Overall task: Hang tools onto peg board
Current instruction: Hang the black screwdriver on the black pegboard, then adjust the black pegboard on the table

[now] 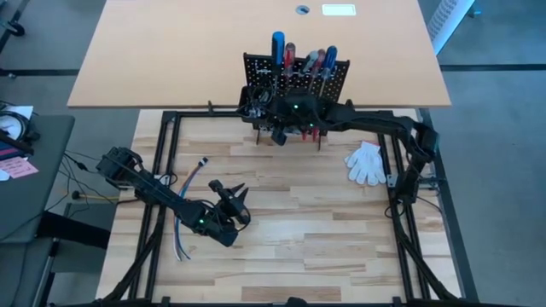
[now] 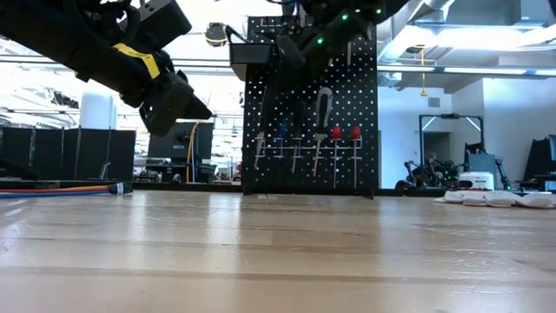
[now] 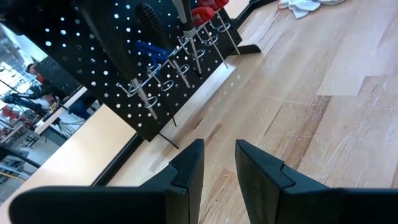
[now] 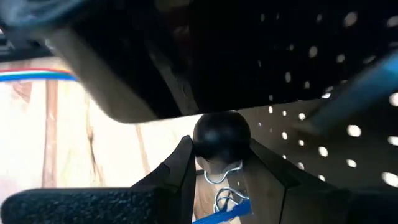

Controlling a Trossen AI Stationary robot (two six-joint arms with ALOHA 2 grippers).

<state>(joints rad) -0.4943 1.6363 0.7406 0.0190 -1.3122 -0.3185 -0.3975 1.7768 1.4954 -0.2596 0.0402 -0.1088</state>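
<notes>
The black peg board (image 1: 299, 77) stands upright at the table's far edge. Blue- and red-handled tools (image 1: 278, 44) stick up from its top rail, and more red-handled ones (image 2: 336, 132) hang in hooks on its face. My right gripper (image 4: 222, 152) is up at the board's left part (image 2: 300, 52), shut on a black-handled tool (image 4: 222, 135). Toward the table's near left, my left gripper (image 3: 217, 149) hovers open and empty above the wood (image 1: 232, 193), facing the board. My right gripper pinches the rounded end of the tool's black handle (image 4: 222, 127) between its two fingers. It comes from the table's right, slanting down along the board's face. The rest of the tool is hidden by the fingers and the dark board; it is clear of the table.
A white glove (image 1: 367, 162) lies at the right, near the right arm's base. A bundle of loose cables (image 1: 188, 200) lies at the left beside the left arm. A black bin (image 2: 252, 56) hangs on the board's left side. Bare wood lies between the left gripper and the board.
</notes>
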